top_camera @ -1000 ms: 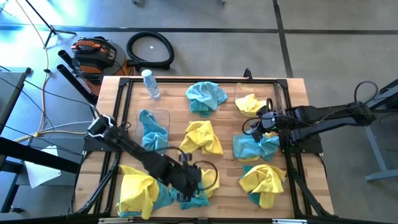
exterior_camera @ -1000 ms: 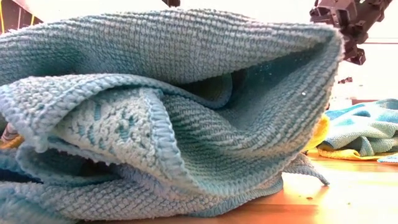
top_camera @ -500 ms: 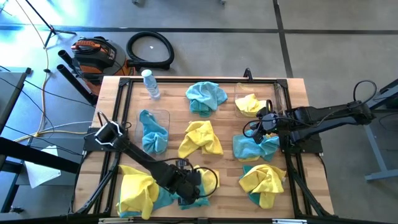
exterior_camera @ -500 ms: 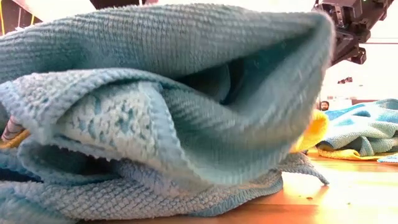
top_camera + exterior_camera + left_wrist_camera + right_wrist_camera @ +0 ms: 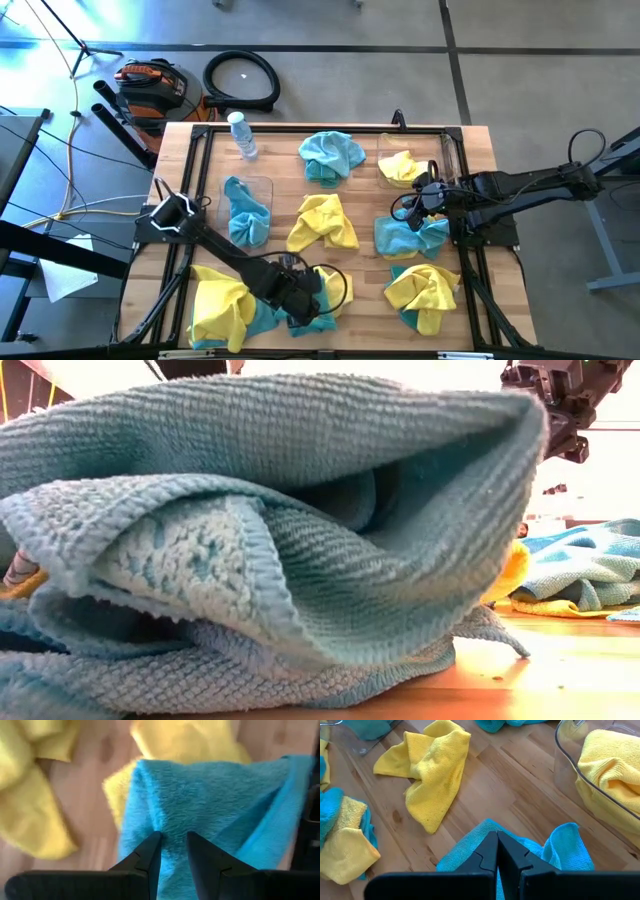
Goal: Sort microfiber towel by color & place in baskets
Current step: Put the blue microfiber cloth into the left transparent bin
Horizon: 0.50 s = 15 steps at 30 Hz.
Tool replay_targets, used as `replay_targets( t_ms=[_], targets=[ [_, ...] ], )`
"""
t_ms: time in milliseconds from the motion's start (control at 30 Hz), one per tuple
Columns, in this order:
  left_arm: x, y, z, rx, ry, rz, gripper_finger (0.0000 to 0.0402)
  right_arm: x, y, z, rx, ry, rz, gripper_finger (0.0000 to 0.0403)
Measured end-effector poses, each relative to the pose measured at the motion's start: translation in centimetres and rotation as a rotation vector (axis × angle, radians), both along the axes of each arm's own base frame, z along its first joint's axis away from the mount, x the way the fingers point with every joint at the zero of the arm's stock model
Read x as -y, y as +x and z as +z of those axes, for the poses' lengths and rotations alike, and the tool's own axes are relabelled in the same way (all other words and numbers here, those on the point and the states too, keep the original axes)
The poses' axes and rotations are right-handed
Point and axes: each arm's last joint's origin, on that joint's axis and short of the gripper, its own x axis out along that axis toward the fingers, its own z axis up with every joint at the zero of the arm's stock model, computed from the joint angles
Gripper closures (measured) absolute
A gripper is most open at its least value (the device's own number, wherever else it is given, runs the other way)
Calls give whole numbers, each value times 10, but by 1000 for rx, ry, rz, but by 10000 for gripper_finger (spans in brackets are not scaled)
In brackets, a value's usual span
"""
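Observation:
My left gripper (image 5: 298,297) (image 5: 173,840) is near the table's near edge, part open above a teal towel (image 5: 316,321) (image 5: 300,540) that lies partly over a yellow one. My right gripper (image 5: 411,205) (image 5: 496,836) (image 5: 560,405) hangs shut above another teal towel (image 5: 410,240) (image 5: 560,852) and touches nothing. The left basket (image 5: 263,183) holds a teal towel. The right basket (image 5: 446,150) (image 5: 565,750) holds a yellow towel. My left gripper has its two fingers parted over the teal towel (image 5: 172,820), coming from above and pointing down. Whether there is any cloth in its grip, one layer or several, I cannot tell. The towel bulges up, and its lower folds (image 5: 250,680) lie on the table.
More towels lie loose on the wood: a yellow one mid-table (image 5: 322,222), a teal one at the far side (image 5: 332,155), a yellow-teal heap at the near left (image 5: 222,305), and yellow over teal at the near right (image 5: 425,290). A water bottle (image 5: 241,135) lies at the far left.
My left gripper has edged slightly toward the table's left edge while coming down toward the teal towel. The towel's upper fold has swayed, and its lower folds have stayed on the table.

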Motion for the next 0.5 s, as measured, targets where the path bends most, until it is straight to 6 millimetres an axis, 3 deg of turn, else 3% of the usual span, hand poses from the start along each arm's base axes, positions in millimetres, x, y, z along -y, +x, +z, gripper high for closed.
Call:
replay_targets(
  t_ms=[233, 433, 500],
  targets=[
    [1, 0, -12, -16, -55, 20, 323, 0, 0, 0, 0, -2, -1, 403],
    [1, 0, -12, -10, -55, 4, 391, 0, 0, 0, 0, -3, -1, 403],
    [1, 0, -12, -10, -54, 4, 395, 0, 0, 0, 0, -3, -1, 403]
  ],
)
